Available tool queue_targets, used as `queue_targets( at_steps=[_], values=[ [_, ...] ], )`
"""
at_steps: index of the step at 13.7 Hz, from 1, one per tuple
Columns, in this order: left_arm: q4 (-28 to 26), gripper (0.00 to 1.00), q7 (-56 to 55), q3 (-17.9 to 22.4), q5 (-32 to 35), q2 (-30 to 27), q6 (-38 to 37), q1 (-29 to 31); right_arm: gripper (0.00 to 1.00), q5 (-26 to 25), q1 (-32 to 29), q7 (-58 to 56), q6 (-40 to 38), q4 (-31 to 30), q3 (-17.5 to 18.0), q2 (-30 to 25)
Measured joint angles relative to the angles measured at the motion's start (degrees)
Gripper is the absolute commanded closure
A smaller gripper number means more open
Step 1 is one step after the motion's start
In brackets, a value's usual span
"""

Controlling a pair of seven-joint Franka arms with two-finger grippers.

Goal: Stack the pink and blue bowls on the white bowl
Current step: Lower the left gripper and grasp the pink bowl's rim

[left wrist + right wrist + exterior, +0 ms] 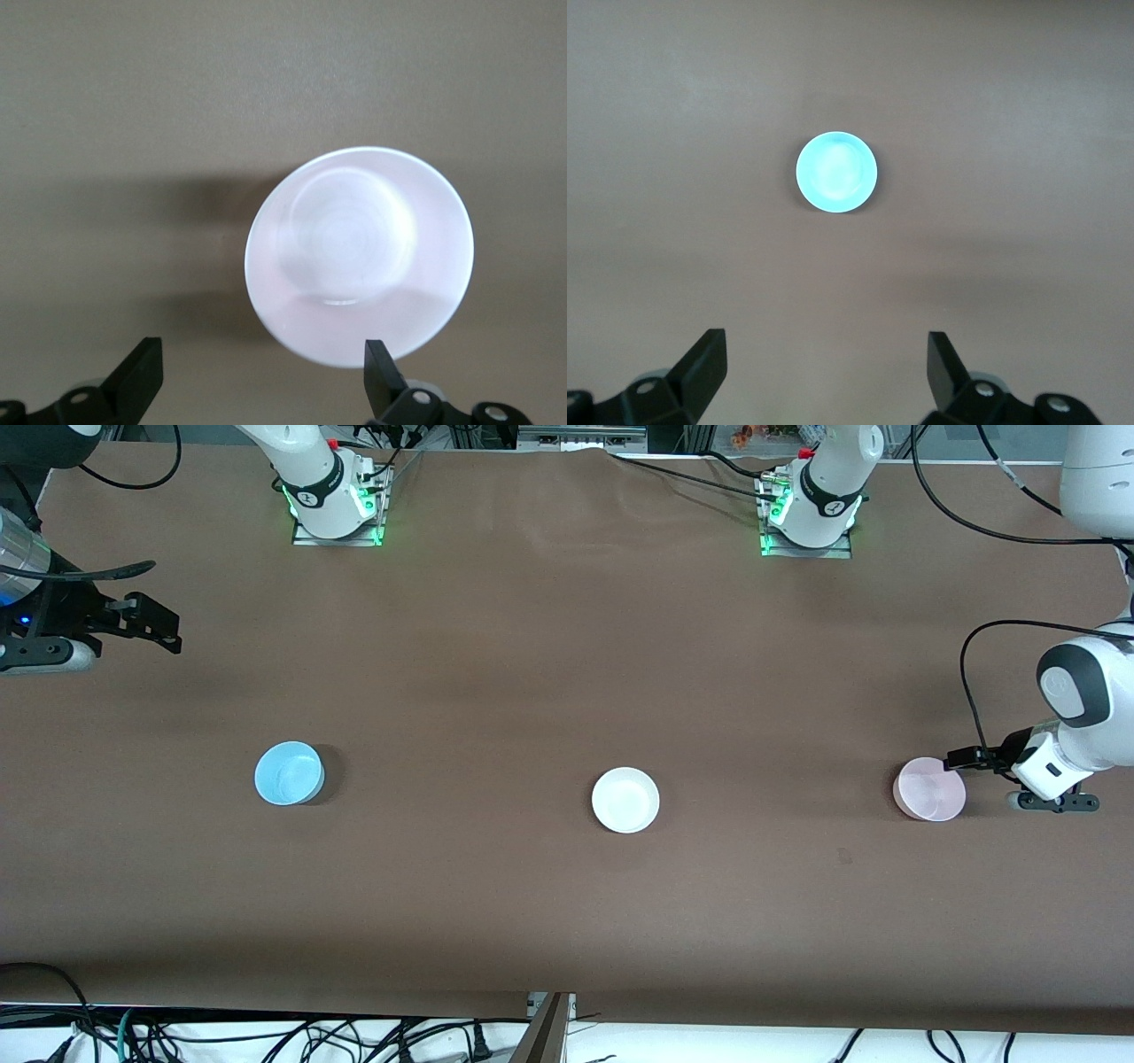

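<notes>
Three bowls stand in a row across the table. The white bowl [625,800] is in the middle. The blue bowl [289,773] is toward the right arm's end, and the pink bowl [929,788] toward the left arm's end. My left gripper [967,760] hangs low beside the pink bowl [359,257], just off its rim. It is open [263,372] and holds nothing. My right gripper [164,631] waits high at the right arm's end of the table, well away from the blue bowl [836,172]. It is also open [826,367], with bare table between its fingers.
A brown cloth [549,646] covers the table. The two arm bases [337,500] [808,509] stand along the edge farthest from the front camera. Loose cables [266,1036] lie below the edge nearest that camera.
</notes>
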Motion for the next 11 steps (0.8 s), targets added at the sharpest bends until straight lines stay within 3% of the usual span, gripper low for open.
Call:
queue_targets(
  at_steps=[5,6,11],
  values=[
    [0.0,0.00,0.0,0.0,-5.3,1.5,2.9,0.0,0.00,0.0,0.4,0.0,0.9,-0.1,0.0,0.9],
    [0.0,0.04,0.2,0.0,-5.3,2.1,4.2,0.0,0.00,0.0,0.4,0.0,1.1,-0.1,0.0,1.1],
    [0.0,0.73,3.4,0.4,-8.0,3.8,5.5,0.0,0.00,0.0,0.4,0.0,1.1,-0.1,0.0,1.1]
  ],
)
